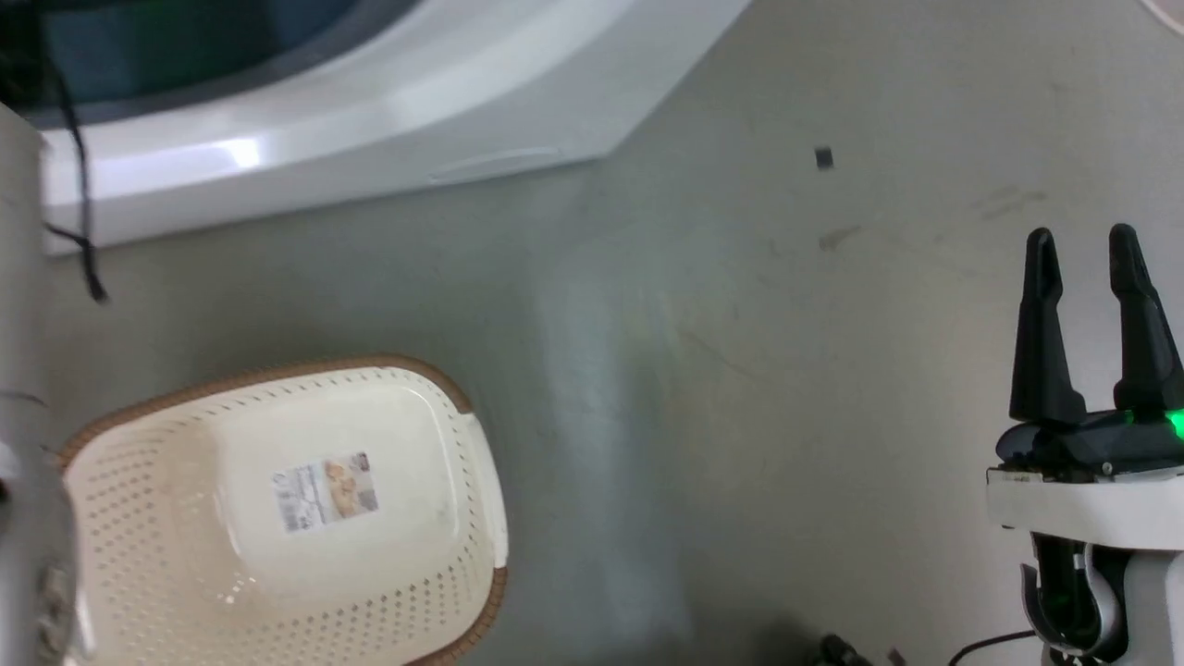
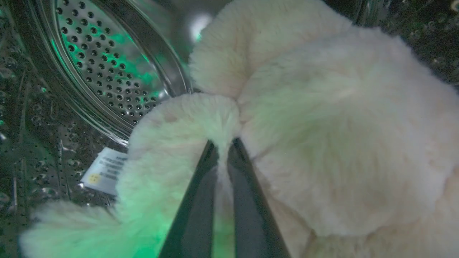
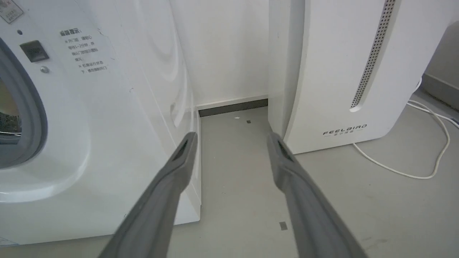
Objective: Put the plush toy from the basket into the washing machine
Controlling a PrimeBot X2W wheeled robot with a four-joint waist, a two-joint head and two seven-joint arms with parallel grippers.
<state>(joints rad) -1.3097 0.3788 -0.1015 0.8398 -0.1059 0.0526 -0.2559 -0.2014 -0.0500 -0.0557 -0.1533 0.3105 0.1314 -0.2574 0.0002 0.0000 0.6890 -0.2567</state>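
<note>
Finds the plush toy point(image 2: 322, 143) inside the shiny perforated drum point(image 2: 107, 64) of the washing machine point(image 3: 107, 125): fluffy cream-beige long pile, lumpy rounded lobes meeting at a seam, green-tinted on the near side, a small white tag point(image 2: 104, 170) beside it against the drum wall. Pinches a thin fold of that fur between the narrow jaws of the left gripper point(image 2: 223, 147). Shows the basket point(image 1: 139, 555) on the grey floor point(image 1: 694, 370) before the machine, a label point(image 1: 326, 490) on its bare bottom, and the right gripper point(image 1: 1082, 245) well apart, jaws wide on nothing, pointing between the machine and a white appliance point(image 3: 340, 71).
</note>
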